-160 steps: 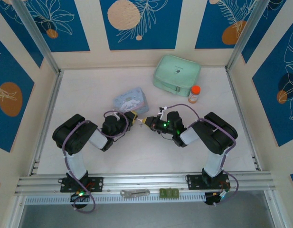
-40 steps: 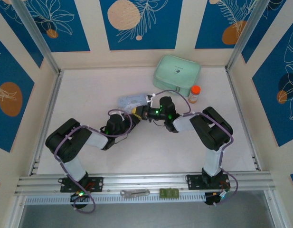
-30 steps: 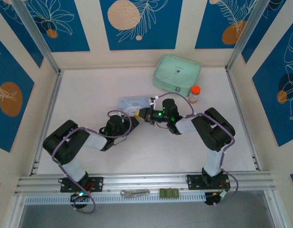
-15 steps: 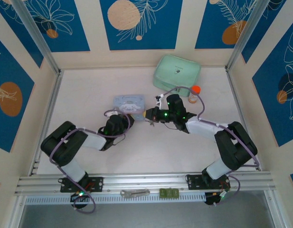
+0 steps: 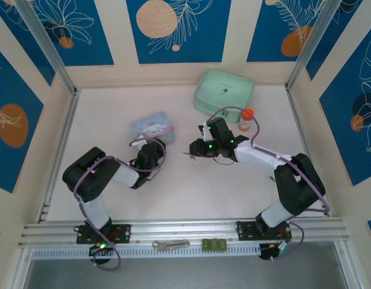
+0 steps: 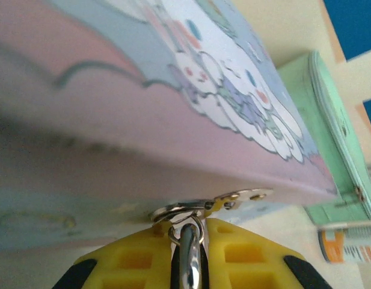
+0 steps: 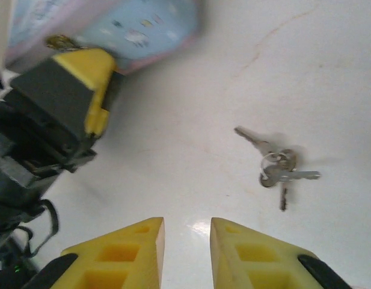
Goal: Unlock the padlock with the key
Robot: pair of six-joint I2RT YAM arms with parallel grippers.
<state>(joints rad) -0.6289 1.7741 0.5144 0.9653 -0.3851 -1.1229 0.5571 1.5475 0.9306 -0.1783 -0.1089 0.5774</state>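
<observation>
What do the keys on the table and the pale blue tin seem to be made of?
The keys: likely bare metal, silvery and slightly shiny, with bright glints on the blades. The pale blue tin: probably thin sheet metal under a glossy printed cartoon coating; its small hasp looks brassy. The print hides the base, so coated card cannot be excluded.
</observation>
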